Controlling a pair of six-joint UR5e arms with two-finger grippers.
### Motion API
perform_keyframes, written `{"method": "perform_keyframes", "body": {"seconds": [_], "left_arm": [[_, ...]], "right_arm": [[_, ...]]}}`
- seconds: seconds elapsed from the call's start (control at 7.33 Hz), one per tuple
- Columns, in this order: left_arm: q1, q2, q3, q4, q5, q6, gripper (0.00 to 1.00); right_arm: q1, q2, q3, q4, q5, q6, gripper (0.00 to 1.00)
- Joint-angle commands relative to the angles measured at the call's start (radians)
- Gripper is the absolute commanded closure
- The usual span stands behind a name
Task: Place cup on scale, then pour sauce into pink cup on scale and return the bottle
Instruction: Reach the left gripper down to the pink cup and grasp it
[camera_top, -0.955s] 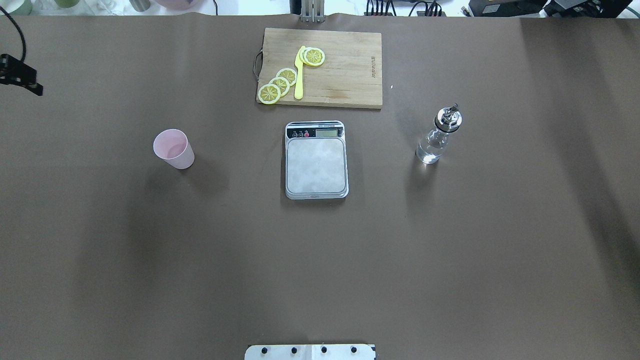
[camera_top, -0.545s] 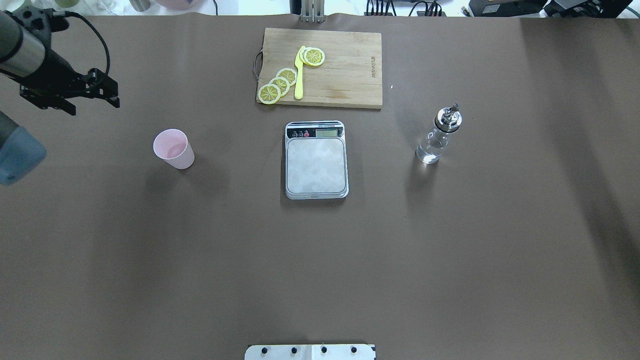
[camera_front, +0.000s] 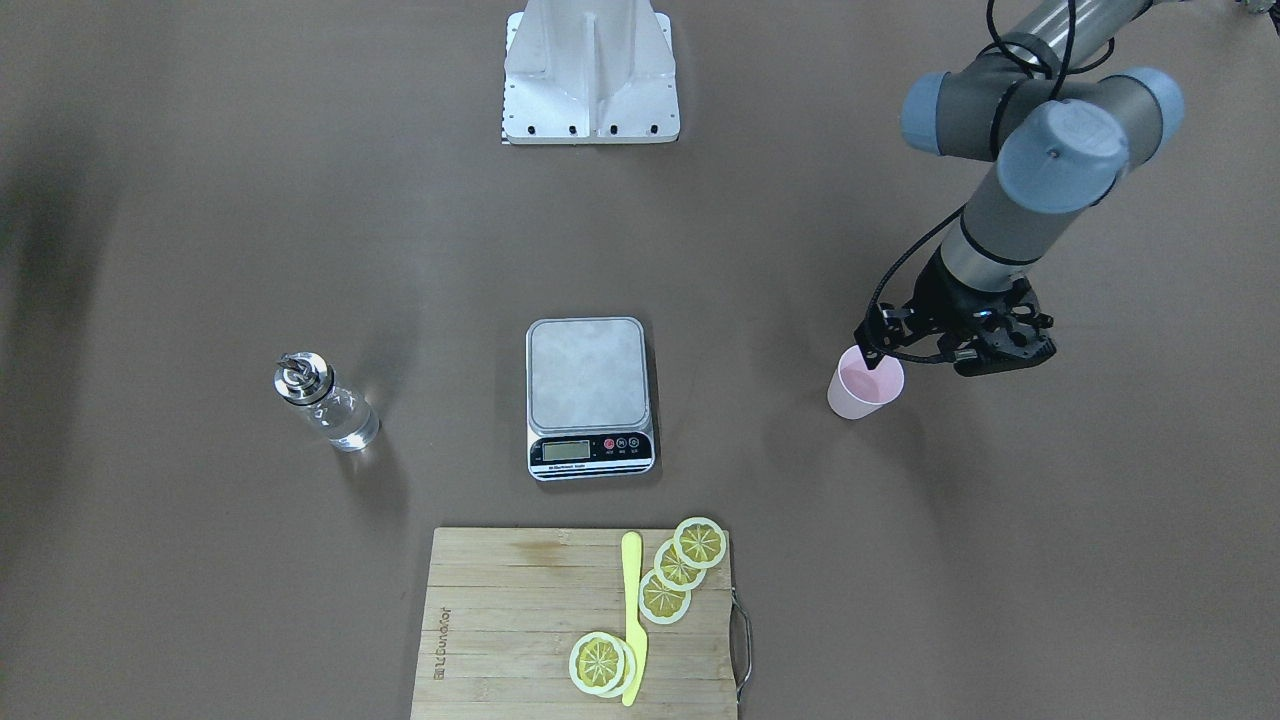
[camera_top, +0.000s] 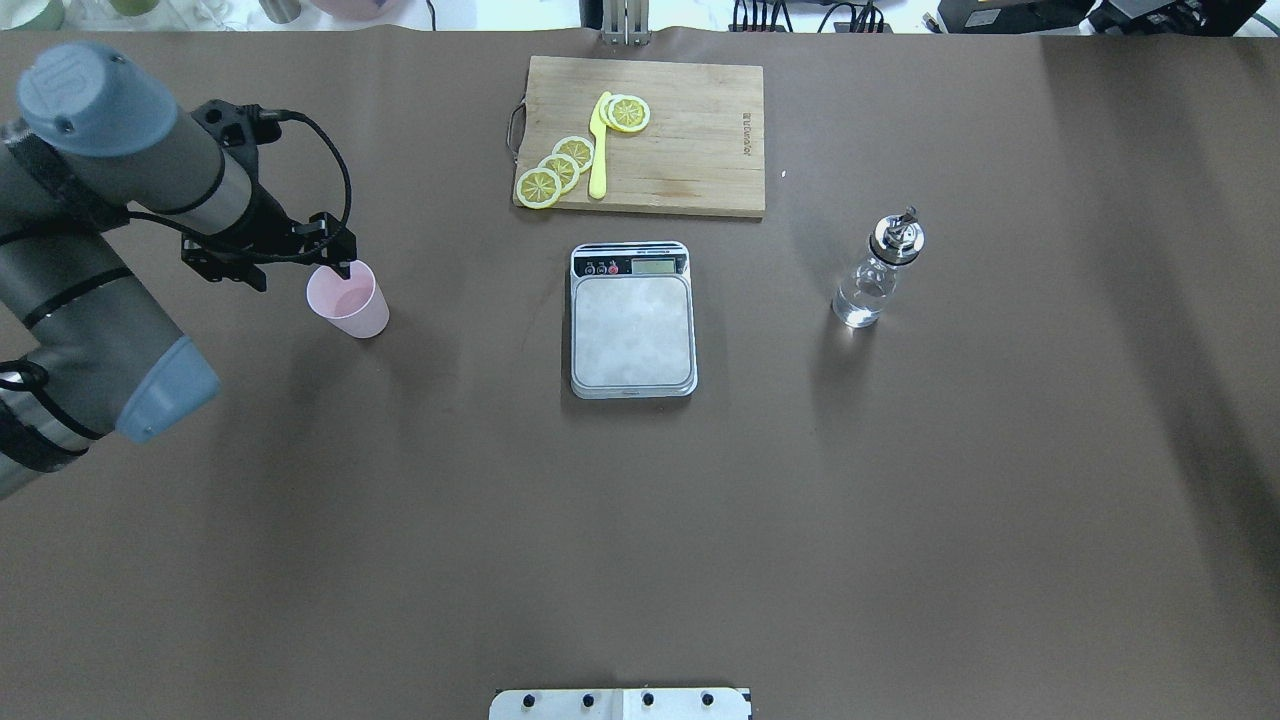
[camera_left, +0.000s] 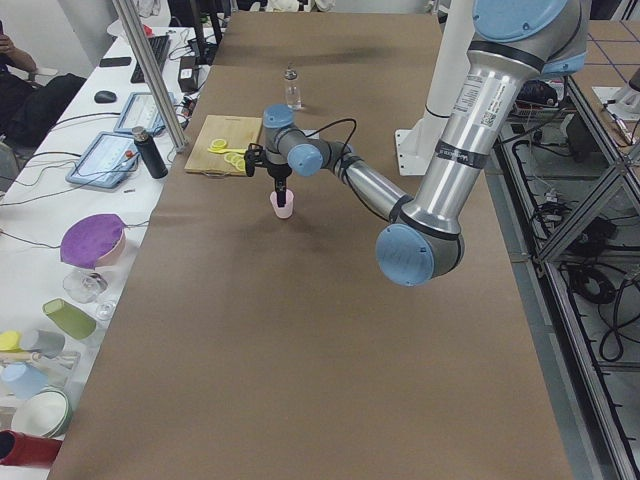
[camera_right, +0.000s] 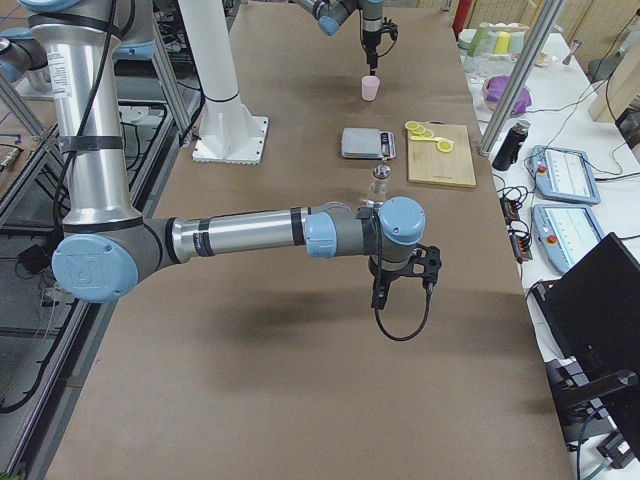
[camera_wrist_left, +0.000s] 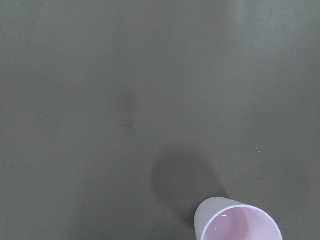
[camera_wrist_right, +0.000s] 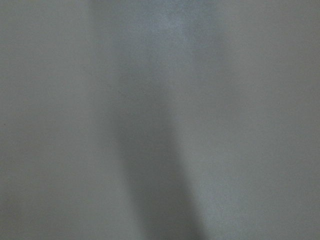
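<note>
The pale pink cup (camera_top: 350, 305) stands upright on the brown table, left of the scale (camera_top: 631, 330), whose steel platform is bare. My left gripper (camera_top: 345, 268) hangs just above the cup's far rim, pointing down; its fingers are open. In the front view the gripper (camera_front: 868, 358) overlaps the cup (camera_front: 865, 392). The left wrist view shows only the cup (camera_wrist_left: 240, 222) at its bottom edge. The glass bottle (camera_top: 875, 275) with clear sauce stands right of the scale. My right gripper (camera_right: 400, 285) shows only in the right side view, over bare table; I cannot tell its state.
A wooden cutting board (camera_top: 690, 140) with lemon slices (camera_top: 560, 165) and a yellow knife (camera_top: 598, 150) lies just behind the scale. The robot's base plate (camera_top: 620, 703) is at the near edge. Screens, cups and a dark flask (camera_left: 150, 152) stand beyond the table's far side.
My left arm has swung in from the table's left edge toward the middle and now hangs over the pink cup. The cup, scale and bottle have not moved.
</note>
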Motion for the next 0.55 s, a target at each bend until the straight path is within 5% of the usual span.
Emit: {"method": "perform_keyframes", "body": {"seconds": [0.0, 0.41], "left_arm": [[0.046, -0.019, 0.039, -0.005, 0.028, -0.009, 0.07], [0.024, -0.010, 0.031, -0.005, 0.018, 0.052, 0.07]], "right_arm": [[-0.004, 0.000, 0.000, 0.000, 0.000, 0.000, 0.00], [-0.004, 0.002, 0.008, 0.000, -0.001, 0.001, 0.00]]}}
